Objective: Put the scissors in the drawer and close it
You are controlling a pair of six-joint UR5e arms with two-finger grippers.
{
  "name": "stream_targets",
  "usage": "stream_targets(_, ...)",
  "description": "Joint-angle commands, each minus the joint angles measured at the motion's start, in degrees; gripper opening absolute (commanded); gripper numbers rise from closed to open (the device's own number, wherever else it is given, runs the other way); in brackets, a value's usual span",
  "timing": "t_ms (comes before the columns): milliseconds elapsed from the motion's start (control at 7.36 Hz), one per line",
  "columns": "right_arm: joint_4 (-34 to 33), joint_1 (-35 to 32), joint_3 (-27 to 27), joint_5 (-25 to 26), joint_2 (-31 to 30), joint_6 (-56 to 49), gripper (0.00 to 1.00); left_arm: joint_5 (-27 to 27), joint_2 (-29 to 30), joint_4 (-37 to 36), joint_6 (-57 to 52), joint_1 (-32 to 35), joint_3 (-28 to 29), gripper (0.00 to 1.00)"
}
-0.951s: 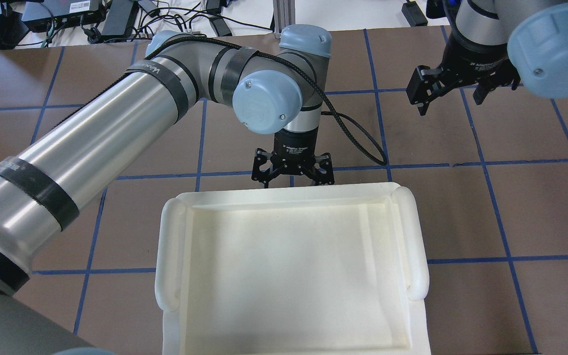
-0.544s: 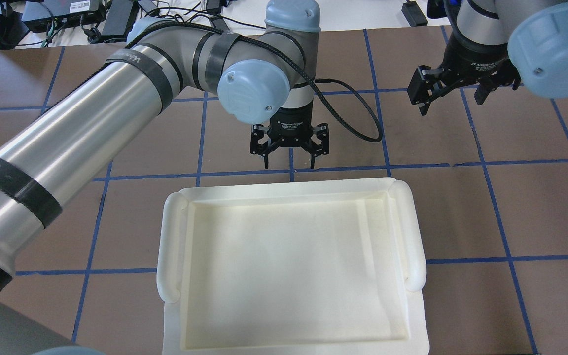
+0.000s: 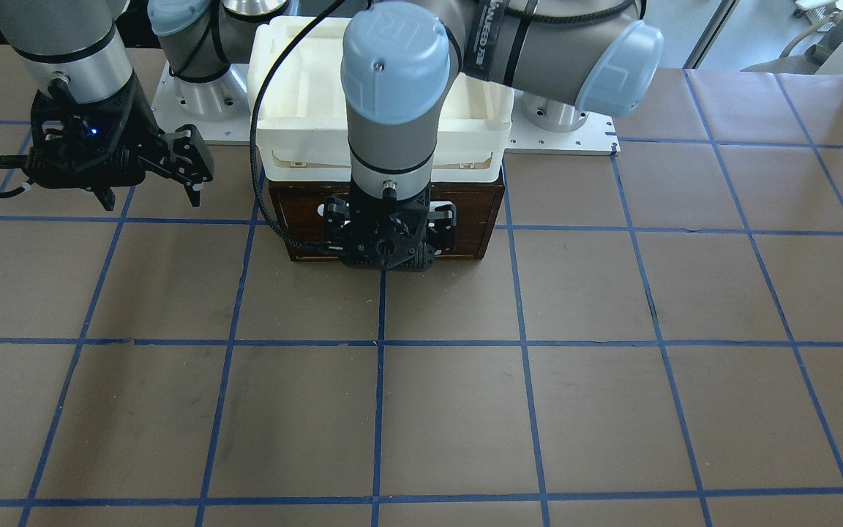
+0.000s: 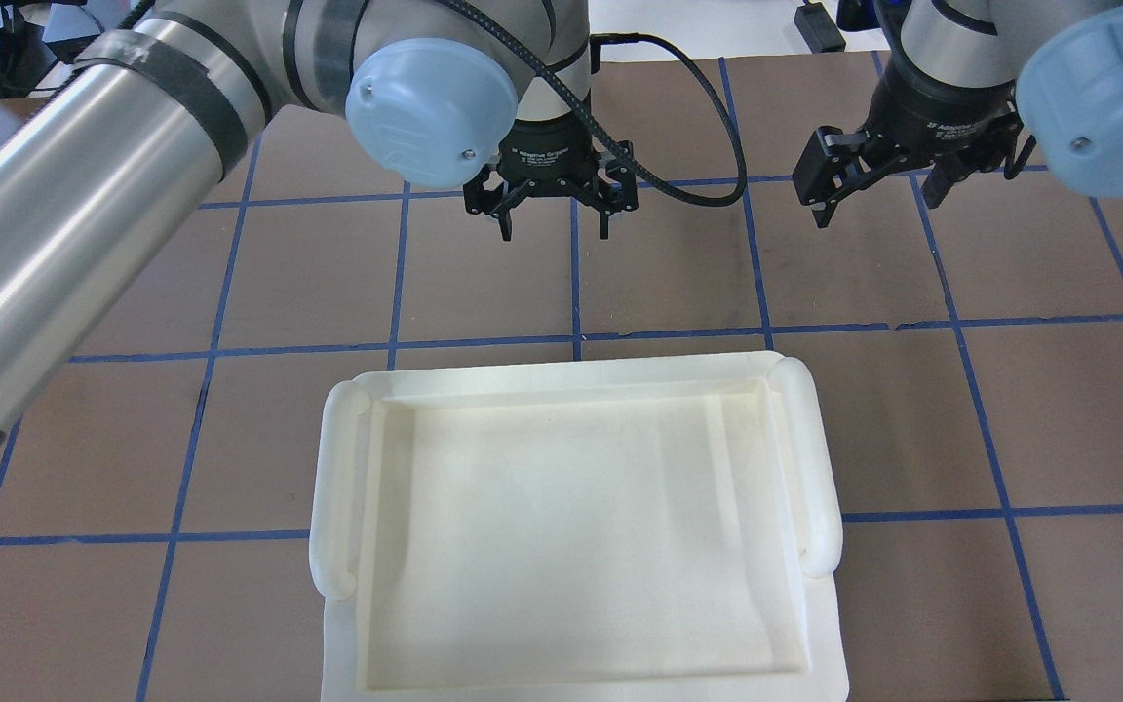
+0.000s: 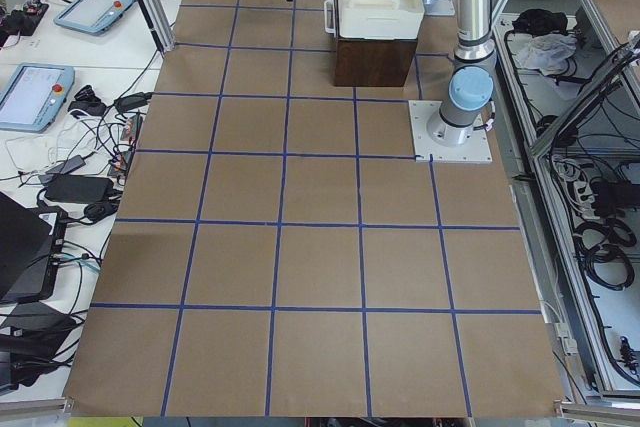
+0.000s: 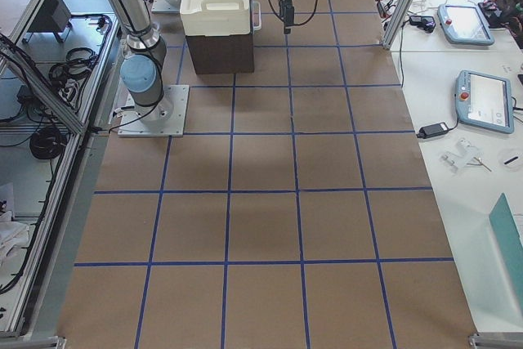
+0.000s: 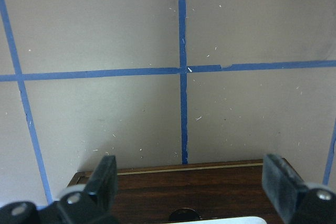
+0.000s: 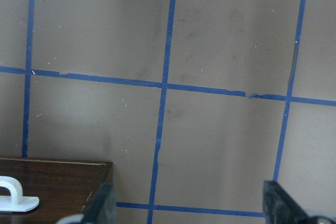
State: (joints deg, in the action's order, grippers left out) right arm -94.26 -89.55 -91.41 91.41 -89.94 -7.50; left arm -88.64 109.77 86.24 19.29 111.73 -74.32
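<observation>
The dark brown drawer (image 3: 469,219) sits under a white tray (image 3: 297,139). Its front is flush with the cabinet and no pale interior shows. My left gripper (image 3: 390,236) is open and empty, hanging just in front of the drawer front (image 7: 210,187), apart from it. In the overhead view the left gripper (image 4: 554,226) is well beyond the tray (image 4: 332,487). The white handle (image 8: 13,195) shows in the right wrist view. My right gripper (image 3: 152,192) is open and empty, off to the drawer's side above the table. The scissors are in no view.
The brown paper table with blue tape lines (image 3: 465,410) stretches in front of the drawer. The arm bases stand on white plates (image 3: 568,135) behind the cabinet. Cables and tablets (image 5: 40,97) lie past the table's edge.
My left gripper has backed away from the tray's far edge and the drawer front, out over the table, staying open. The right gripper has barely shifted.
</observation>
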Motion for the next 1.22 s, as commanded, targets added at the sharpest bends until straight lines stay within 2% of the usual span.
stream_targets(0,0.13,-0.01,0.00,-1.59,-0.50,-0.15,1.00,0.04,-4.46,0.33,-0.13,0.16,-0.99,1.00)
stream_targets(408,0.22,-0.01,0.00,-1.24,-0.32,-0.15,1.00,-0.57,-8.50,0.15,-0.31,-1.06,-5.82,1.00)
stream_targets(816,0.31,-0.01,-0.17,-0.80,-0.32,-0.15,1.00,-0.84,-14.12,1.91,-4.59,-6.07,-9.68,1.00)
stream_targets(1087,0.31,-0.01,-0.17,-0.54,-0.24,-0.06,1.00,-1.19,-19.56,8.20,-8.74,-9.23,-12.07,1.00)
